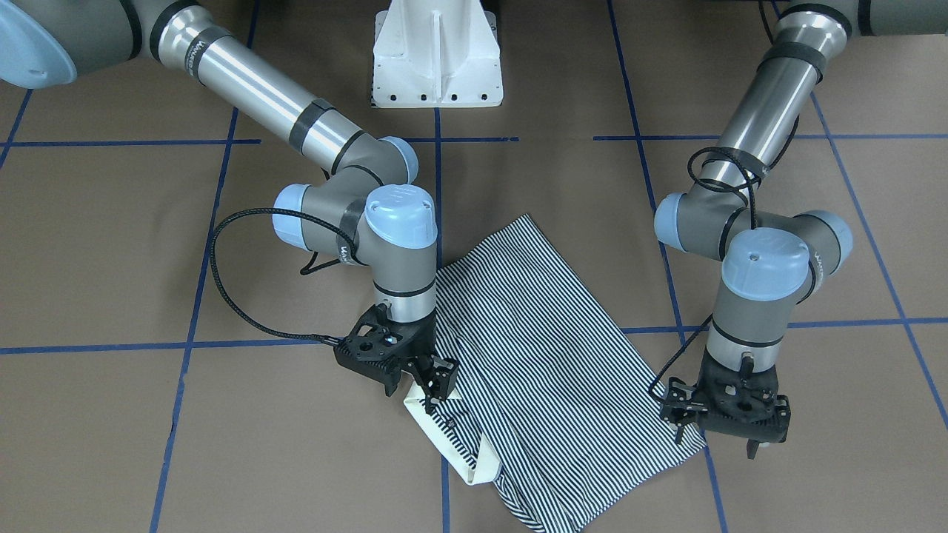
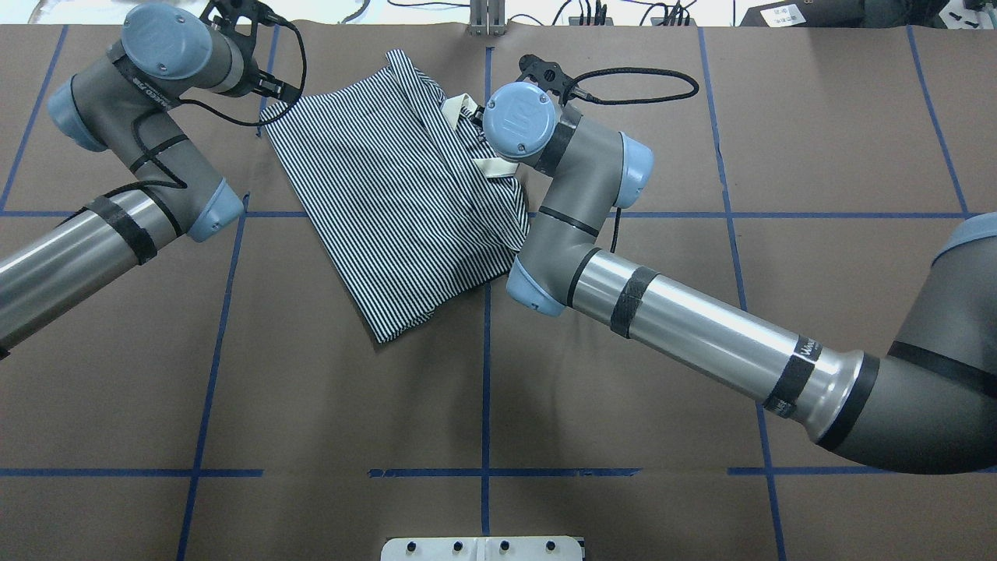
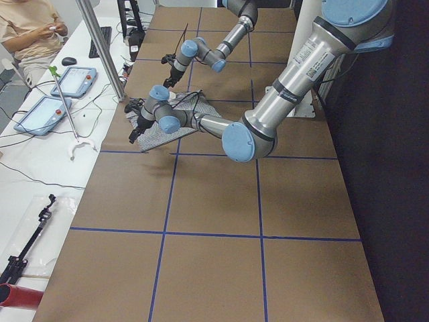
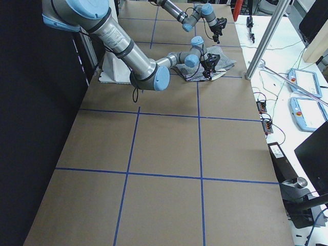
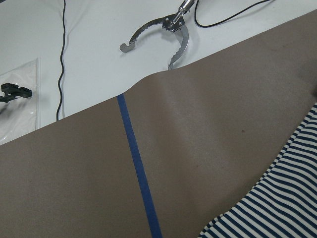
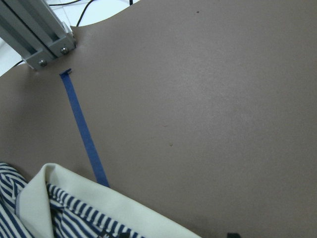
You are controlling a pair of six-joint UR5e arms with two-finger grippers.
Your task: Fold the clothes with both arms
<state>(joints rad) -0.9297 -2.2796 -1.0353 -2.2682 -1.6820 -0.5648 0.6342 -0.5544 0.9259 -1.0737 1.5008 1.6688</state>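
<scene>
lying diagonally, polo shirt [image 2: 389, 202], collar [image 2: 498, 165] away from robot, hem toward it, left jaws spread, right jaws spread

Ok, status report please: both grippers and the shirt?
Left gripper open, at a shirt corner. Right gripper at the white collar, grip unclear. Shirt partly folded. Nothing in the way.

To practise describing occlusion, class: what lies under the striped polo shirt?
The polo shirt lies on the brown table; a blue tape line runs beneath it. The table's surface there and any fabric tucked below are covered.
</scene>
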